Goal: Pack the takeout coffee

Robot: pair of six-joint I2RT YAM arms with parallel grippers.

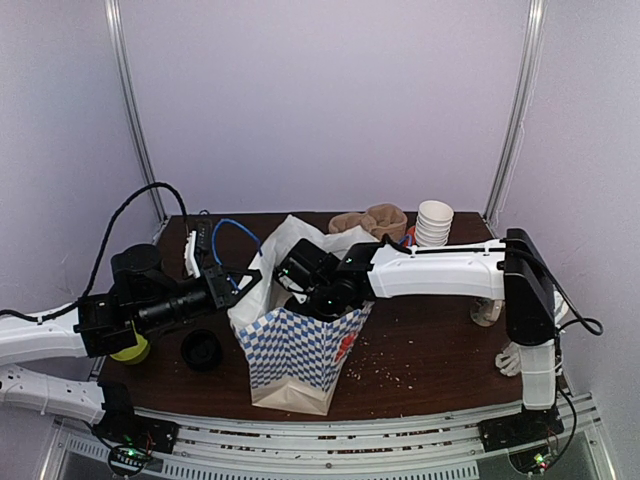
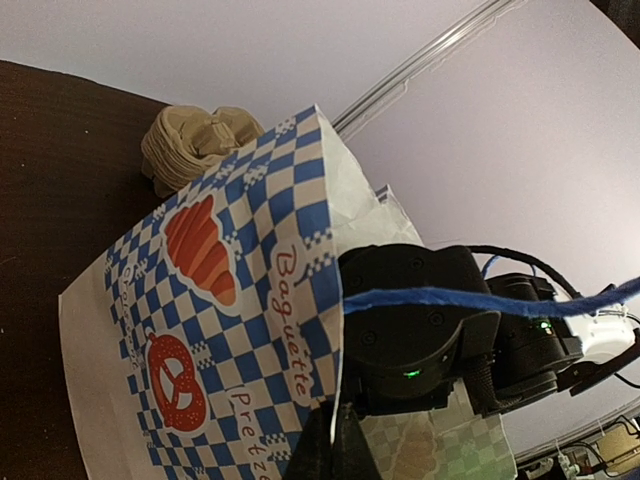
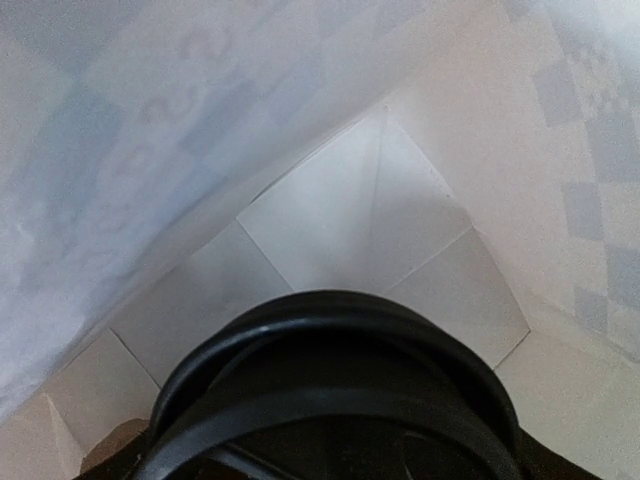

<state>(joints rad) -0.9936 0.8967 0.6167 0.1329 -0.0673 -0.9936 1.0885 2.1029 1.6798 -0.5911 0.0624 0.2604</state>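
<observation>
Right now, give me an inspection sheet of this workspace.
Surface: dark wooden table, crumbs scattered.
Job's things: takeout coffee, only its black lid showing, inside the paper bag.
Clutter: cup stack, brown pulp carriers, black round object.
Grippers: left gripper shut on the bag's rim; right gripper in the bag's mouth, grip unclear.
Cables: blue cable, black cable.
Surroundings: pale walls, metal posts.

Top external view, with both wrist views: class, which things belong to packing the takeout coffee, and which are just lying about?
Belong to the job:
takeout coffee, inside the bag
checked paper bag
right gripper
left gripper

Just lying about:
stack of lidless cups
brown pulp trays
black round object
</observation>
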